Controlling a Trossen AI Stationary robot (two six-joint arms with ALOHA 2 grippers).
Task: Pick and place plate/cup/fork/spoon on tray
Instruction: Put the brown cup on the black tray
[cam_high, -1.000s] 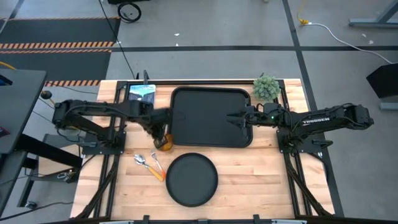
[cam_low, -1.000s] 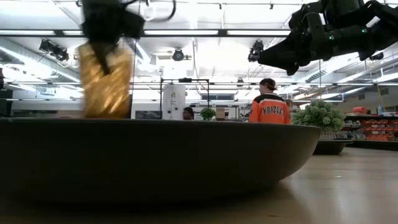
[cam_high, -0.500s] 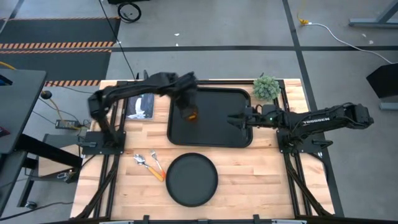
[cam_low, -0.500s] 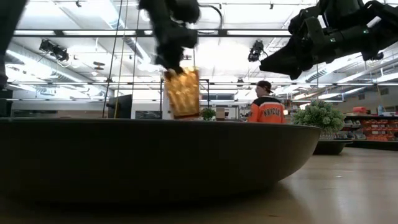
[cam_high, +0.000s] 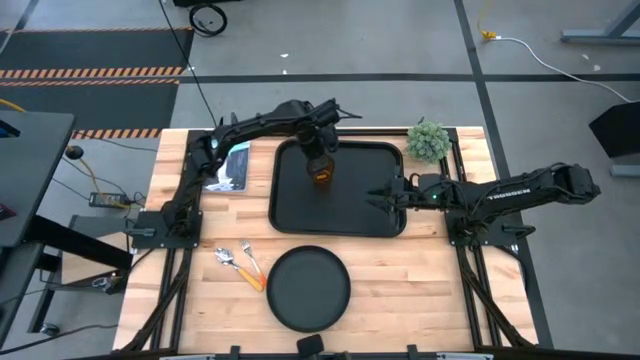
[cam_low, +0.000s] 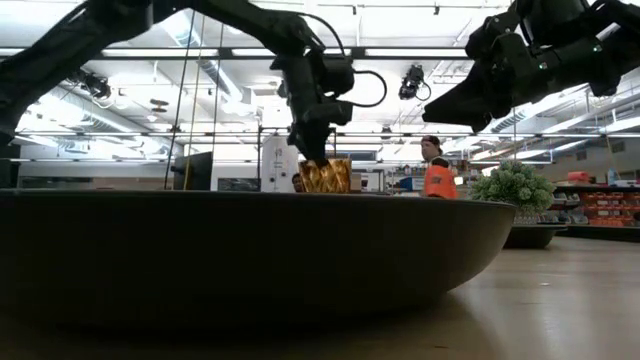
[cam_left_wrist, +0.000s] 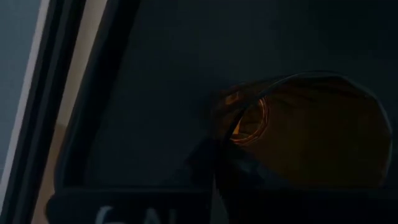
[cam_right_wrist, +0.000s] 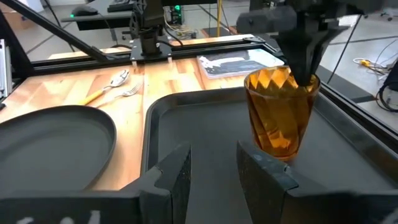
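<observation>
The amber cup (cam_high: 321, 172) hangs under my left gripper (cam_high: 318, 152) over the far middle of the black tray (cam_high: 345, 215). It also shows in the right wrist view (cam_right_wrist: 280, 118) and the low view (cam_low: 327, 176). The cup is upright, with its base close to the tray floor; whether it touches the floor I cannot tell. My right gripper (cam_high: 375, 195) is open and empty over the tray's right part, its fingers (cam_right_wrist: 177, 177) pointing at the cup. The round black plate (cam_high: 308, 288) lies on the table near the front edge. The spoon (cam_high: 228, 258) and the fork (cam_high: 250, 264) lie on the table left of the plate. My left gripper pinches the cup's wall at the rim (cam_right_wrist: 306, 82), on one side of the mouth. The fingers come from above, pointing down. The cup hangs upright below them; in the left wrist view a dark finger (cam_left_wrist: 217, 177) lies against the amber wall (cam_left_wrist: 311, 130).
A small green potted plant (cam_high: 428, 140) stands at the tray's far right corner. A printed booklet (cam_high: 228, 165) lies left of the tray. A person in an orange top (cam_low: 437, 178) is in the room behind the table.
My left gripper has carried the cup from beside the tray's near left corner toward the far edge and to the right, over the tray. It has then come down, and the cup stays upright in its hold.
</observation>
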